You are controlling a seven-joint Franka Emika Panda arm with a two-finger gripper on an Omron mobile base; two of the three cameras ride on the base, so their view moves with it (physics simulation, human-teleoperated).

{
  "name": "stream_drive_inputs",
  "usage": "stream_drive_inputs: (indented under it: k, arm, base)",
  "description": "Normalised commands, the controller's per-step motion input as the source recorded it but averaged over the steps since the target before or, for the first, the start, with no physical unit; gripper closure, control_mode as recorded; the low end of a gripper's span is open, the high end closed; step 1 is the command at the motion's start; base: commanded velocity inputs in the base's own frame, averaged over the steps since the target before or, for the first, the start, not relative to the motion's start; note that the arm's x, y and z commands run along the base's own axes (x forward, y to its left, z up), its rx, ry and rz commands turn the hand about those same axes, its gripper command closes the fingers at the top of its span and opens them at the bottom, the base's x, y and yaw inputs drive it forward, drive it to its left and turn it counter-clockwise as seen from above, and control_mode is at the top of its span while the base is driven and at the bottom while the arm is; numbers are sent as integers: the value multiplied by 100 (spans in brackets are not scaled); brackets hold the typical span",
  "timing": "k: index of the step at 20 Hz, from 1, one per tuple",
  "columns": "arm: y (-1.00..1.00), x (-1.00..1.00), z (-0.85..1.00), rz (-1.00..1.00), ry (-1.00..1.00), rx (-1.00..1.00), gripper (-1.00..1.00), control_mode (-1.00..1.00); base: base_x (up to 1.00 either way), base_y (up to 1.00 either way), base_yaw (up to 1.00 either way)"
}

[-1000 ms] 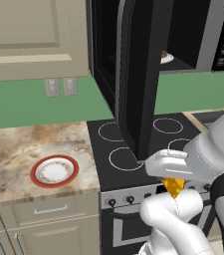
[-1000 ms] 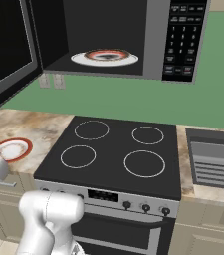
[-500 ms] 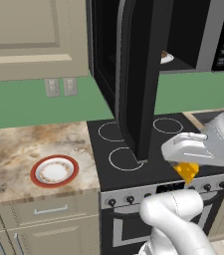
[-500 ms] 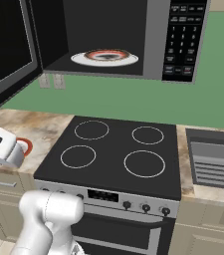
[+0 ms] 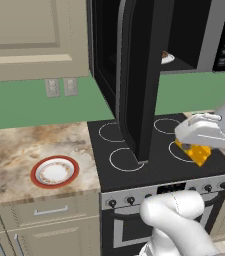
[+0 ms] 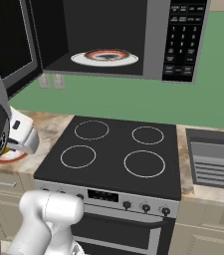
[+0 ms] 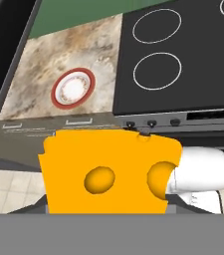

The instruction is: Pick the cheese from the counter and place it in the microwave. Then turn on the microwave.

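Carry step: end effector (image 5: pixel 196 150) clamped on cheese (image 5: pixel 197 152) over the stove (image 5: pixel 159 160); next lift it into the microwave (image 6: pixel 108 35) (door open).

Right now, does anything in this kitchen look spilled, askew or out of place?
Nothing stands out. The orange-yellow cheese wedge sits in the gripper above the black stovetop; the black microwave hangs open, a plate inside.

The microwave (image 6: pixel 133 40) cavity gapes open, its swung door (image 5: pixel 139 75) jutting over the stovetop (image 5: pixel 154 155).
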Motion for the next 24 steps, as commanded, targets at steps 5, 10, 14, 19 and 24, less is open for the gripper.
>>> stream_drive_inputs:
  k: [5, 10, 14, 19, 24]
  arm:
    - [-22, 21, 25, 0, -1, 0, 100, -100]
    - [-21, 27, 16, 0, -7, 0, 100, -100]
    - [-18, 29, 13, 0, -4, 0, 100, -100]
    - [-13, 31, 10, 0, -5, 0, 100, -100]
    - [-14, 32, 9, 0, -4, 0, 100, -100]
  base:
    - [0, 0, 0]
    - [0, 0, 0]
    - [0, 0, 0]
    - [0, 0, 0]
    - [0, 0, 0]
